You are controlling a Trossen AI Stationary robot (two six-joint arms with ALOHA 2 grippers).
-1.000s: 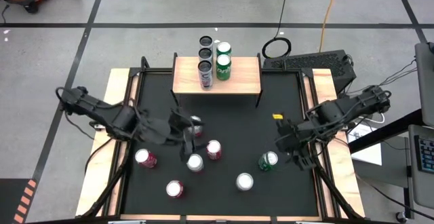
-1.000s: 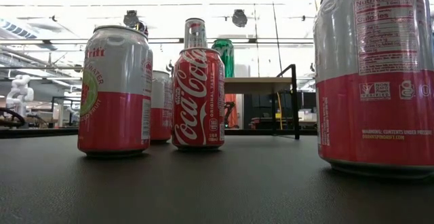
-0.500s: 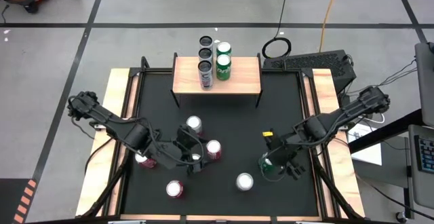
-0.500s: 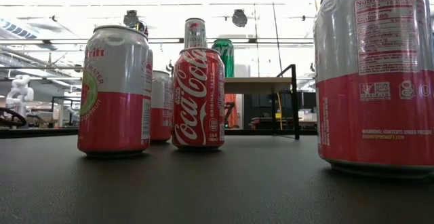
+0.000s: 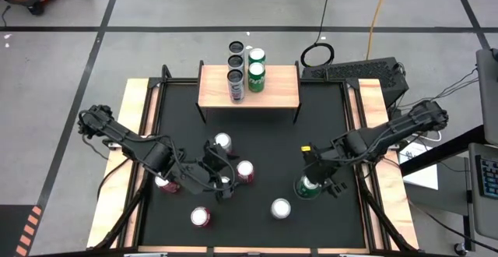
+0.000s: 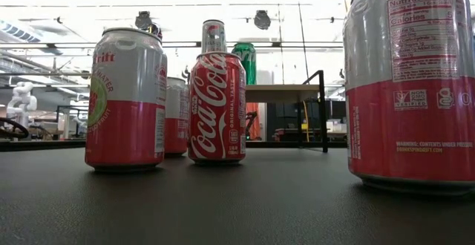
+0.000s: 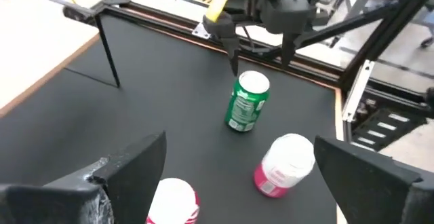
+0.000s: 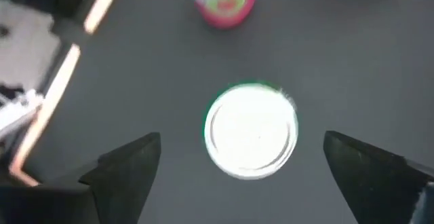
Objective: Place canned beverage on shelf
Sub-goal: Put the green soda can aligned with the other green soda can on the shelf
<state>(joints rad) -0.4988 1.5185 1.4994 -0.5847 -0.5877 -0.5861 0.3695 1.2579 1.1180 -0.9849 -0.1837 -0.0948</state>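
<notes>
Reaching in from the right edge, with the right gripper [image 5: 314, 181] hanging straight above the green can [image 5: 306, 186] on the black mat [image 5: 272, 144], fingers [image 8: 125, 163] spread wide to either side of its silver top and not touching it. Stretching in low from the left edge, with the left gripper [image 5: 220, 181] lying among the middle cluster of cans, fingers [image 7: 129, 170] also standing wide, gripping nothing; a pink can [image 7: 173, 200] sitting just ahead between them in the left wrist view.

Standing at the far end of the mat: the shelf [image 5: 249, 90], bearing a row of dark-topped cans [image 5: 235, 70] beside two green ones [image 5: 256, 72]. Resting upright on the mat well short of the shelf: the green can, a pink-and-white can [image 5: 280, 208] near it, and several more toward the left.

Showing in the low view: "Coca-Cola" in white script with "ORIGINAL TASTE" on the red can [image 6: 217, 108]; "Nutrition Facts" heading a panel on the big can [image 6: 408, 82] at right; "WATER" reading down the can [image 6: 125, 100] at left. Smaller print too fine to read.
</notes>
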